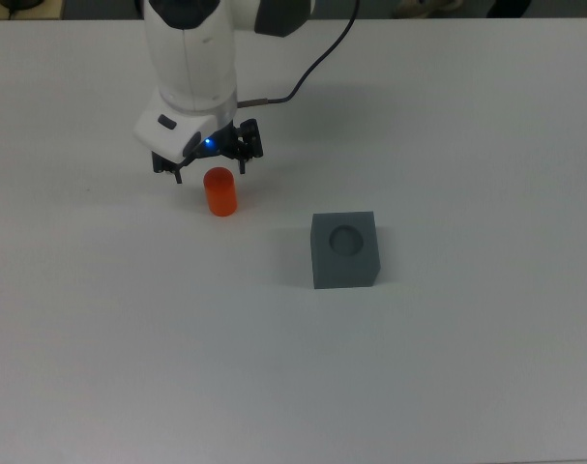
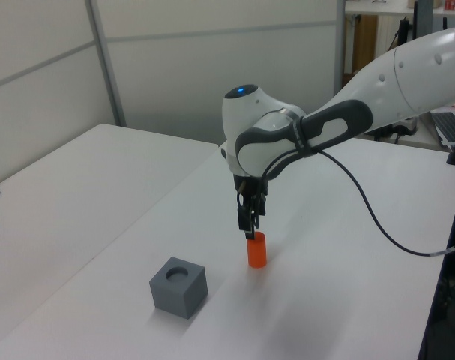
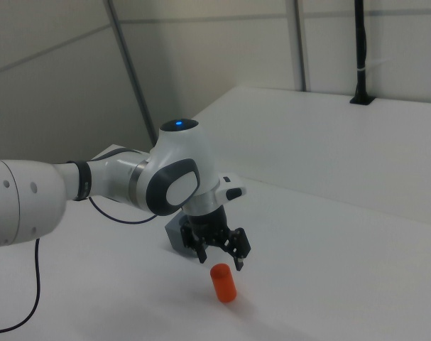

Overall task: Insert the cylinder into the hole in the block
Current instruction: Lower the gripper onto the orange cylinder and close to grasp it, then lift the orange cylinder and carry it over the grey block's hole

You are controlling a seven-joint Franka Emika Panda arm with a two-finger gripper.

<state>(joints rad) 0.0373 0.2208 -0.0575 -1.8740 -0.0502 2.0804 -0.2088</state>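
Observation:
The orange cylinder [image 1: 220, 191] [image 2: 256, 250] [image 3: 224, 283] stands upright on the white table [image 1: 467, 367]. The dark grey block [image 1: 345, 249] [image 2: 178, 286] sits to the top view's right of it and a little nearer, its round hole facing up and holding nothing. In the right view the block [image 3: 175, 239] is mostly hidden behind the arm. My gripper [image 1: 210, 170] [image 2: 249, 225] [image 3: 221, 260] is open and hangs just above the cylinder. Its fingers point down and are spread wider than the cylinder, with nothing between them.
A black cable [image 1: 312, 58] trails from the arm toward the top view's upper edge. The white arm [image 2: 347, 112] reaches in from the left view's right. Bare table surface surrounds the block and the cylinder.

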